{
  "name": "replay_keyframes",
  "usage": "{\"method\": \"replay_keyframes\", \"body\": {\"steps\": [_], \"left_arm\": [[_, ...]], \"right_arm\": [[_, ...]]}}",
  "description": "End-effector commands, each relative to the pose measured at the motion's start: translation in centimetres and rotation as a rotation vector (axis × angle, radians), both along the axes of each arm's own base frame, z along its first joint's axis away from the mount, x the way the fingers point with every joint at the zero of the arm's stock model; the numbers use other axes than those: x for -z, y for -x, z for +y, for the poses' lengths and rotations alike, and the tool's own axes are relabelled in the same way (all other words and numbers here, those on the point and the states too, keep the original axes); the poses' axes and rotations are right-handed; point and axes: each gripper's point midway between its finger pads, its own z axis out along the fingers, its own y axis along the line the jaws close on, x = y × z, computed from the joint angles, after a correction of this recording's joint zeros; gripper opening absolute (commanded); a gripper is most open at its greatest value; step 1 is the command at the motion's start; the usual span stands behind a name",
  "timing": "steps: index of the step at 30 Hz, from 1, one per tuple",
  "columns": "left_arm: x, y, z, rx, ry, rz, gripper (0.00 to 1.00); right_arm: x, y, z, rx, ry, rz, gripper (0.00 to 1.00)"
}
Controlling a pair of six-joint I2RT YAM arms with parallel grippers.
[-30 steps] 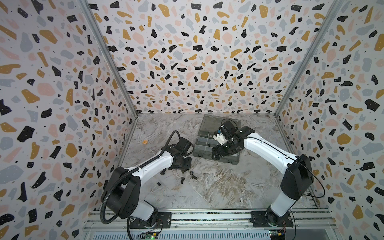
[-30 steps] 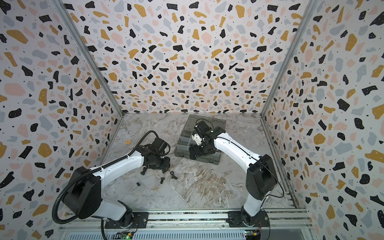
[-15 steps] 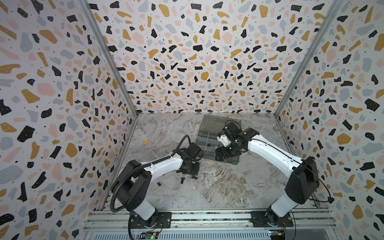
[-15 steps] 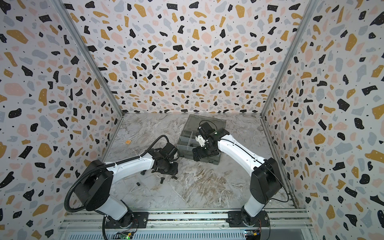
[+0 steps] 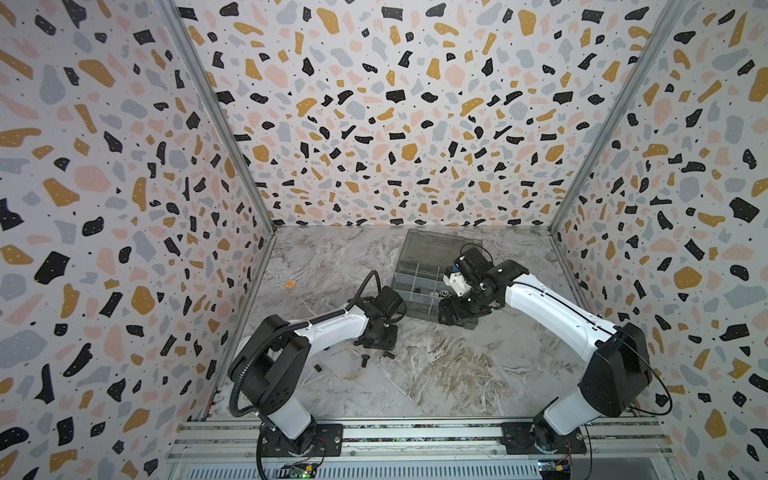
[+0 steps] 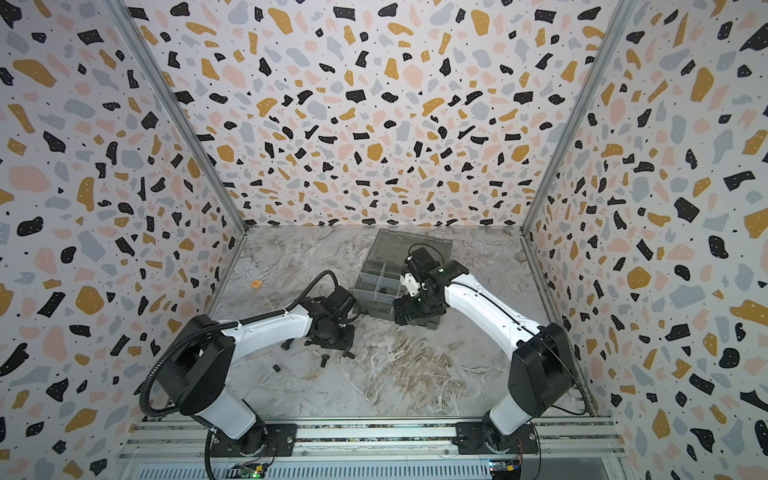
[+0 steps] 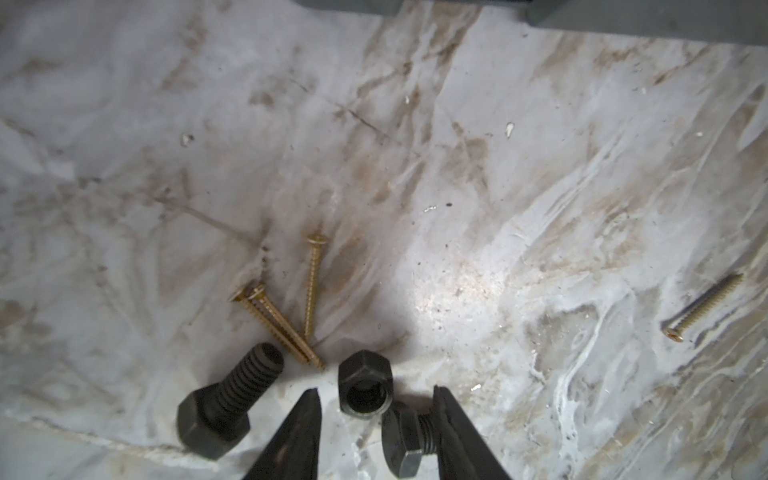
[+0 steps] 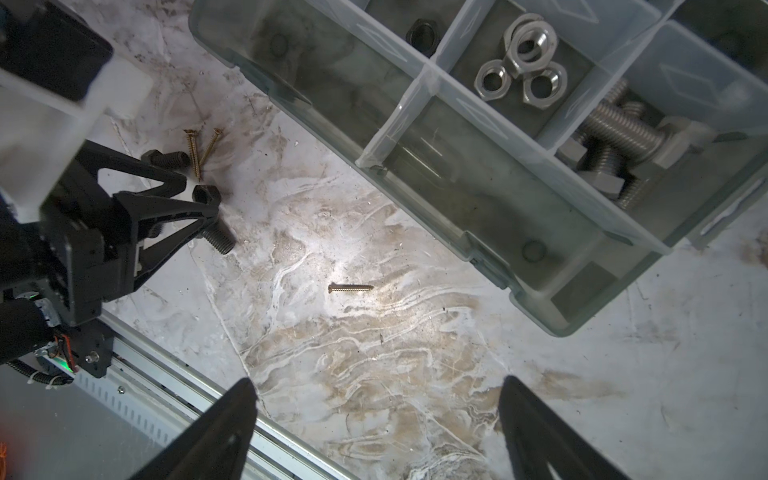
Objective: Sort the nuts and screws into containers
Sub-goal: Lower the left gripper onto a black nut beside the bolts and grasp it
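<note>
On the marble tabletop (image 7: pixel 457 166), the left gripper (image 7: pixel 375 390) is straddling a black nut (image 7: pixel 365 392), jaws part-spread, clear of it. Judging it light, rigid and slippery, I am targeting opposite flats; the right gripper (image 8: pixel 378 379) is hovering wide-spread, empty.

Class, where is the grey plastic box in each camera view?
In a top view: box near centre, lid open.
In a top view: box near centre too.
Left wrist: box is a grey strip at the edge.
Right wrist: box fills one corner, nuts inside.
Shared landmark: the left gripper.
</note>
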Motion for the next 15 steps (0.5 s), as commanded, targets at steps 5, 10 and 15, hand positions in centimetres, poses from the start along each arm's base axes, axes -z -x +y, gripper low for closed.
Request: {"method": "replay_keyframes", "body": {"steps": [5, 10, 15], "left_arm": [[1.1, 0.0, 0.2, 0.002, -0.018, 0.002, 0.41], [1.6, 0.1, 0.4, 0.006, -0.032, 0.007, 0.39], [2.0, -0.1, 0.4, 0.013, -0.039, 0.009, 0.38]], "right_arm": [[-1.4, 0.2, -0.7, 0.012, -0.017, -0.029, 0.92], [-1.4, 0.1, -0.7, 0.015, -0.019, -0.031, 0.92], [-1.4, 0.2, -0.8, 0.017, -0.018, -0.030, 0.92]]}}
